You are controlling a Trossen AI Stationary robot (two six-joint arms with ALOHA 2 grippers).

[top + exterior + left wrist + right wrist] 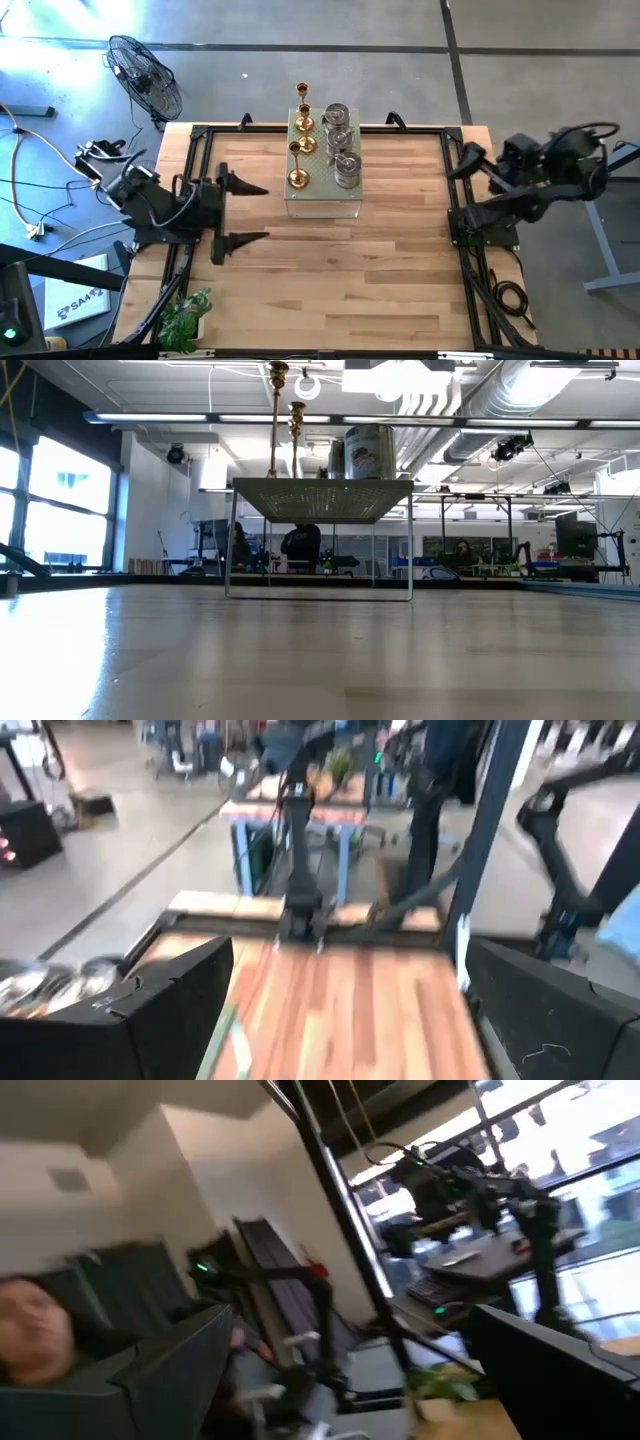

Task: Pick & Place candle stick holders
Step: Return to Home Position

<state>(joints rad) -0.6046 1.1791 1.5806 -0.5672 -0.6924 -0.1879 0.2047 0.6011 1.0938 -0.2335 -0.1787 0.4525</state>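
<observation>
Bare wooden table (300, 660) up front; beyond it the green stand (322, 498) carries three gold holders (303, 123) just beside three silver holders (340, 135); left gripper (250, 212) gapes wide near the table's left edge; right gripper (350, 1320), fingers spread wide, sits off the right edge.

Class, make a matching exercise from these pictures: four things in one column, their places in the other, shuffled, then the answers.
1 gold holders
2 silver holders
3 left gripper
4 fan

A on the floor, off the table
B on the shelf, row nearer the right arm
C open, at the table's left edge
D on the shelf, row nearer the left arm

Pairs: 1-D, 2-B, 3-C, 4-A
</observation>
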